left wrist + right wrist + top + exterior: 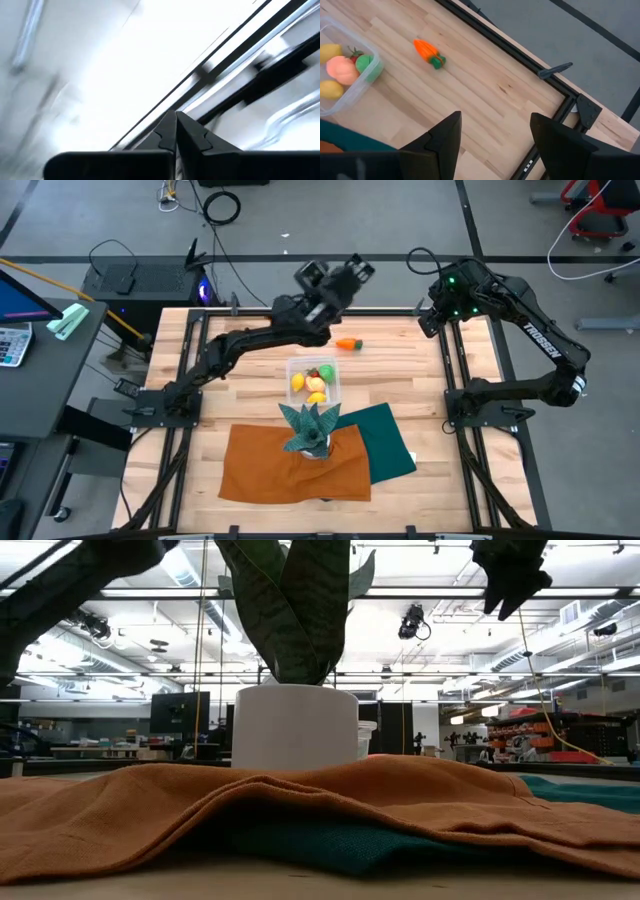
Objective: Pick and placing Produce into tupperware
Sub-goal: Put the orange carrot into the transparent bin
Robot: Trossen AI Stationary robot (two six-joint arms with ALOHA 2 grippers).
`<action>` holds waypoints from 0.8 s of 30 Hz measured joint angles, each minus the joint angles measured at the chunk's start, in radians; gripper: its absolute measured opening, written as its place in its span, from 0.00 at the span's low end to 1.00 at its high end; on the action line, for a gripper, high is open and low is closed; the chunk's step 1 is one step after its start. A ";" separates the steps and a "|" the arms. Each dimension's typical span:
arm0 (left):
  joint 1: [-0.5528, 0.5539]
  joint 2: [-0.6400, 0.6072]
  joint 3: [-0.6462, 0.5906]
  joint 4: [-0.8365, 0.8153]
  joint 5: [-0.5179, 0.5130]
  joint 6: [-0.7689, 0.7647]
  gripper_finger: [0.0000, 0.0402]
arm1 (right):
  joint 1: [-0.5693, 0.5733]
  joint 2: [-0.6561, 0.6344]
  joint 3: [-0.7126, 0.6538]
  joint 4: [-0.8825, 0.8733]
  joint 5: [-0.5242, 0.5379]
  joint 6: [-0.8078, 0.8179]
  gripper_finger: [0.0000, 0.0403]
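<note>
A clear tupperware point(313, 380) stands on the wooden table with several produce pieces in it: yellow point(330, 51), peach point(342, 70), red and green point(364, 64). An orange carrot with a green top point(347, 343) point(429, 52) lies on its side on the bare wood beyond the container. My left gripper point(176, 120) is shut and empty, raised high over the table's far middle point(335, 280) and pointing up at the ceiling. My right gripper point(495, 120) hangs open and empty above the far right of the table, well clear of the carrot.
A teal spiky plant in a white pot point(310, 425) point(295, 725) stands on an orange cloth point(295, 465) just in front of the tupperware. A green cloth point(388, 442) lies partly under the orange one. A black frame point(520, 57) edges the table's far side.
</note>
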 joint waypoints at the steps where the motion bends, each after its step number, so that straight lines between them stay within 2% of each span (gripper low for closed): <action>1: 0.003 0.014 0.000 0.085 -0.018 -0.030 0.02 | 0.000 0.000 0.000 -0.002 0.000 0.004 0.51; 2: 0.007 0.030 0.000 0.153 -0.034 -0.051 0.02 | 0.000 0.000 0.000 -0.004 -0.001 0.009 0.51; 5: 0.020 0.045 -0.003 0.149 -0.026 -0.095 0.02 | 0.000 0.000 0.000 -0.012 -0.002 0.019 0.51; 13: 0.025 0.062 -0.001 0.159 0.139 -0.074 0.01 | 0.002 0.000 0.000 -0.029 -0.009 0.052 0.51; 18: 0.053 0.063 -0.010 0.157 0.165 -0.130 0.02 | 0.021 0.000 0.000 -0.046 -0.009 0.074 0.51; 21: 0.070 0.055 -0.131 0.160 0.179 -0.180 0.01 | 0.034 0.000 0.000 -0.048 -0.010 0.077 0.51; 24: 0.075 0.022 -0.340 0.151 0.145 -0.159 0.01 | 0.046 0.000 0.000 -0.048 -0.012 0.080 0.51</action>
